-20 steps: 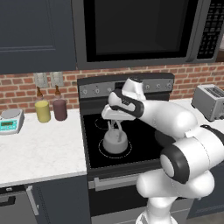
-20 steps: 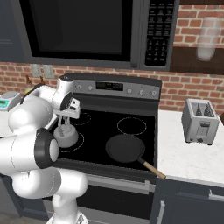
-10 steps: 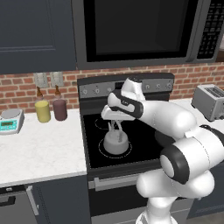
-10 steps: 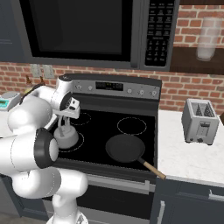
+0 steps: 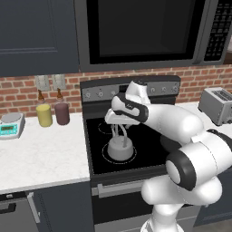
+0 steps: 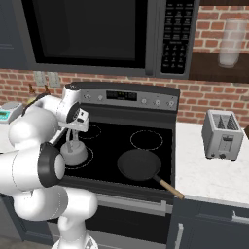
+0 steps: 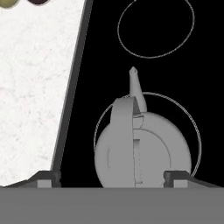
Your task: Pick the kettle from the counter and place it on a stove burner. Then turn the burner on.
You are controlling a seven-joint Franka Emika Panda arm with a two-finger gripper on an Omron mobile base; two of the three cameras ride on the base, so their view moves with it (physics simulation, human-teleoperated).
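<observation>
While the kettle sits upright at the centre-left of the left base view, its round grey body rests inside the stove burner, the large white-outlined circle at the front left of the black glass. From the right base view the kettle appears at left of centre, low in the frame, with the gripper just above it. The hand view looks straight down on the kettle: its looped handle arches over the lid left of centre, its spout points toward the top of the frame, and the burner ring curves round its right side.

The gripper is released: its two dark tips stand wide apart at the bottom of the hand view, one at the lower left over the stove's edge, one at the lower right over the kettle's flank, neither pressing the handle. In the left base view the gripper seems to straddle the top of the handle loop, though contact is hard to judge there.

The counter spreads pale across the left of that view. A frying pan lies on the front right burner, right of the kettle and apart from it.
</observation>
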